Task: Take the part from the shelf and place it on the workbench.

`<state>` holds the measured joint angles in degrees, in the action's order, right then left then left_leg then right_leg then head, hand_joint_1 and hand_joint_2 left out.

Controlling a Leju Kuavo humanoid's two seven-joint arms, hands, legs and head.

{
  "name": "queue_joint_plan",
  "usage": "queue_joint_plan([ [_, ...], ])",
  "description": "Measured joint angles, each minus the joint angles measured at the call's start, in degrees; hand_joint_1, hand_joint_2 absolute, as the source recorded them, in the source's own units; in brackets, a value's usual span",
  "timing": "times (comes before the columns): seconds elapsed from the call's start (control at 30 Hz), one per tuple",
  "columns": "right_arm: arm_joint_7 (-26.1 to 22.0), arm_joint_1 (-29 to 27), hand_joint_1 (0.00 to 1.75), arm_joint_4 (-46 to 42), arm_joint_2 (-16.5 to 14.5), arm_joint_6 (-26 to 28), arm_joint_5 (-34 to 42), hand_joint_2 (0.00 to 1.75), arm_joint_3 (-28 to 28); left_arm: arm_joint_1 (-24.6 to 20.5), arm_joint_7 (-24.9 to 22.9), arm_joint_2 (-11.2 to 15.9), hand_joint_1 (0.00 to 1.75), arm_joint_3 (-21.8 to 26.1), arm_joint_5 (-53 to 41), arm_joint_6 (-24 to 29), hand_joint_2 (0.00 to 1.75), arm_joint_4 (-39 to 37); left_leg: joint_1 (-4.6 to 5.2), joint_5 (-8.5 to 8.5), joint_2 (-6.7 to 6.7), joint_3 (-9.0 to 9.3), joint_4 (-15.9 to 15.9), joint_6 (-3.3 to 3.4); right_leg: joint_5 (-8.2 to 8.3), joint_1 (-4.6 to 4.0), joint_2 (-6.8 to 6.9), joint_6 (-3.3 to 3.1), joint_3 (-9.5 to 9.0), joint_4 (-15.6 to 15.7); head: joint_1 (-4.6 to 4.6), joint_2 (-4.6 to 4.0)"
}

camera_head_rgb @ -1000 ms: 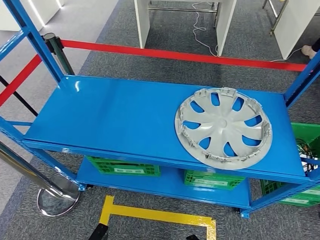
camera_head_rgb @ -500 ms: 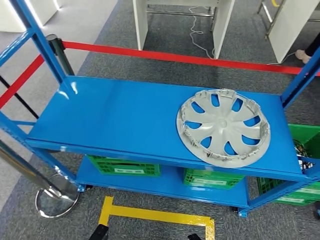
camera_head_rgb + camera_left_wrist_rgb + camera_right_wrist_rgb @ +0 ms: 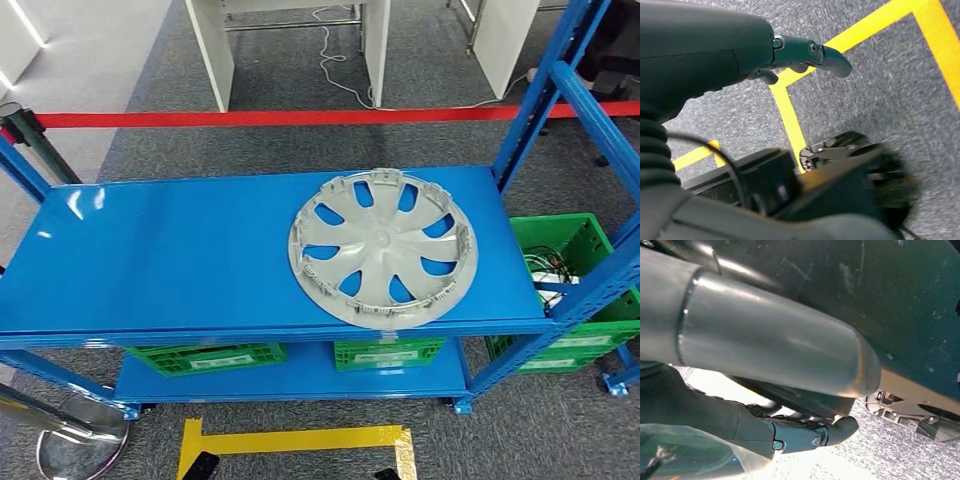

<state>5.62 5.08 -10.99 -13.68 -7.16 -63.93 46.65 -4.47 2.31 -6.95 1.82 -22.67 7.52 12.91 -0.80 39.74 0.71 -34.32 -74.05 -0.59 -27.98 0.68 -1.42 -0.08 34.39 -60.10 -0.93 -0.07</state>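
On the blue shelf [image 3: 189,250], unmarked grey wheel cover [image 3: 383,247]; left robot hand [image 3: 753,50] and right robot hand [image 3: 783,432] empty, unclenched.

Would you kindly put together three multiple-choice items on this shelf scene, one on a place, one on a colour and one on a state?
1. Where does the grey wheel cover lie?
A. In a green crate
B. On the top board of the blue shelf, toward its right end
C. On the carpet

2. What colour is the tape marked on the floor in front of the shelf?
A. Yellow
B. White
C. Purple

3. What is the state of the left hand?
A. It holds the wheel cover
B. It presses on the shelf
C. It holds nothing and hangs above the floor

Answers: 1 B, the head view shows the cover flat on the top board, right of the middle. 2 A, a yellow outline lies on the grey carpet. 3 C, the left wrist view shows the fingers free over carpet and tape.
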Motion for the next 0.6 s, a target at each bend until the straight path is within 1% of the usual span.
queue_joint_plan([
  [0.03,0.01,-0.04,0.00,0.01,0.00,-0.04,0.00,0.00,0.00,0.12,-0.05,-0.01,0.00,0.01,-0.01,-0.01,0.00,0.00,0.05,-0.70,-0.10,-1.28,-1.25,0.23,-0.05,-0.06,-0.83,-0.05,-0.15,0.00,-0.01,0.00],
  [0.07,0.01,-0.07,0.00,0.01,0.00,-0.08,0.00,0.00,0.01,0.19,-0.08,-0.02,0.00,0.01,-0.01,-0.01,0.00,-0.01,0.14,-2.66,-0.34,-1.53,-0.15,0.59,-0.09,-0.12,-1.68,-0.09,-0.35,0.00,-0.01,0.00],
  [0.1,0.02,-0.09,0.00,0.02,-0.03,-0.12,0.00,0.00,0.01,0.20,-0.08,-0.02,0.00,0.02,-0.01,-0.02,0.00,-0.01,0.25,-5.48,-0.96,-0.88,2.93,1.09,-0.12,-0.16,-2.52,-0.11,-0.58,0.00,0.00,0.00],
  [0.13,0.02,-0.12,0.00,0.03,-0.12,-0.15,0.00,0.00,0.00,0.19,-0.08,0.04,0.00,0.03,-0.02,-0.02,0.00,-0.02,0.38,-8.24,-2.35,0.09,6.75,1.68,-0.15,-0.12,-3.28,-0.12,-0.70,0.04,-0.03,0.00],
  [0.17,0.02,-0.08,0.00,0.04,-0.22,-0.15,0.00,0.00,0.01,0.21,-0.08,0.10,0.00,0.05,-0.02,-0.02,0.00,-0.07,0.44,-10.26,-3.83,1.03,10.15,2.20,-0.16,-0.15,-4.08,-0.07,-0.73,0.04,-0.08,0.00],
  [0.2,0.02,-0.02,0.00,0.05,-0.33,-0.15,0.00,0.00,0.01,0.22,-0.08,0.16,0.00,0.07,-0.01,-0.02,0.00,-0.11,0.52,-11.26,-5.03,1.77,12.65,2.56,-0.11,-0.07,-4.80,0.08,-0.60,0.05,-0.04,0.00],
  [0.23,0.02,0.01,0.00,0.07,-0.40,-0.14,0.00,0.00,0.01,0.23,-0.08,0.21,0.00,0.09,-0.01,-0.02,0.00,-0.15,0.59,-11.37,-5.68,2.11,13.84,2.74,0.00,0.08,-5.46,0.36,-0.35,0.09,0.02,0.00],
  [0.3,0.01,0.02,0.00,0.07,-0.43,-0.12,0.00,0.00,0.02,0.16,-0.08,0.14,0.00,0.11,-0.01,-0.02,0.00,-0.18,0.67,-11.14,-4.95,2.51,14.79,2.70,0.39,0.25,-6.66,1.20,0.14,0.50,0.20,0.00],
  [0.33,0.01,-0.02,0.00,0.06,-0.42,-0.10,0.00,0.00,0.02,0.08,-0.08,0.09,0.00,0.13,-0.02,-0.02,0.00,-0.17,0.54,-11.36,-4.25,2.76,15.34,2.60,0.41,0.18,-6.12,1.55,0.36,0.56,0.18,0.00],
  [0.37,0.02,-0.03,0.00,0.05,-0.39,-0.08,0.00,0.00,0.02,0.01,-0.08,0.01,0.00,0.14,-0.03,-0.02,0.00,-0.17,0.41,-11.65,-3.59,3.04,15.98,2.59,-0.05,-0.02,-4.72,1.81,0.76,0.04,0.04,0.00],
  [0.4,0.04,0.03,0.00,0.05,-0.33,-0.05,0.00,0.00,0.02,-0.03,-0.07,-0.07,0.00,0.15,-0.04,-0.03,0.00,-0.17,0.30,-11.92,-2.78,3.30,16.56,2.60,-1.13,-0.23,-2.92,1.98,1.63,-1.63,-0.13,0.00],
  [0.43,0.07,0.10,0.00,0.04,-0.28,-0.03,0.00,0.00,0.02,0.01,-0.07,-0.13,0.00,0.16,-0.05,-0.03,0.00,-0.18,0.29,-12.07,-1.87,3.49,16.89,2.64,-2.73,-0.37,-0.93,2.09,2.88,-4.43,-0.28,0.00],
  [0.47,0.06,0.17,0.00,0.03,-0.23,-0.02,-0.01,0.00,0.02,0.12,-0.06,-0.16,0.00,0.17,-0.05,-0.04,0.00,-0.19,0.39,-12.07,-1.12,3.51,16.94,2.76,-4.54,-0.43,0.17,2.23,4.56,-7.96,-0.37,0.00],
  [0.5,0.04,0.22,0.00,0.02,-0.21,0.05,-0.04,0.00,0.02,0.24,-0.07,-0.15,0.00,0.18,-0.05,-0.06,0.00,-0.19,0.46,-12.03,-0.34,3.50,16.92,2.81,-5.93,-0.43,0.57,2.39,6.15,-11.36,-0.40,0.00],
  [0.53,0.04,0.22,0.00,0.01,-0.20,0.20,-0.13,0.00,0.02,0.32,-0.08,-0.13,0.00,0.19,-0.04,-0.11,0.00,-0.19,0.52,-11.99,0.29,3.51,16.90,2.84,-6.51,-0.42,0.76,2.54,7.09,-13.52,-0.38,0.00],
  [0.57,0.17,0.18,0.00,-0.01,-0.20,0.49,-0.30,0.00,0.02,0.29,-0.13,-0.12,0.00,0.21,-0.05,-0.18,0.00,-0.19,0.55,-11.95,0.73,3.53,16.88,2.84,-5.96,-0.38,0.92,2.64,6.94,-13.60,-0.38,0.00],
  [0.6,0.40,0.11,0.00,-0.02,-0.19,0.83,-0.54,0.00,0.02,0.20,-0.17,-0.13,0.00,0.22,-0.07,-0.26,0.44,-0.19,0.56,-11.90,1.05,3.57,16.85,2.80,-4.47,-0.35,1.10,2.67,5.64,-11.50,-0.40,0.00],
])
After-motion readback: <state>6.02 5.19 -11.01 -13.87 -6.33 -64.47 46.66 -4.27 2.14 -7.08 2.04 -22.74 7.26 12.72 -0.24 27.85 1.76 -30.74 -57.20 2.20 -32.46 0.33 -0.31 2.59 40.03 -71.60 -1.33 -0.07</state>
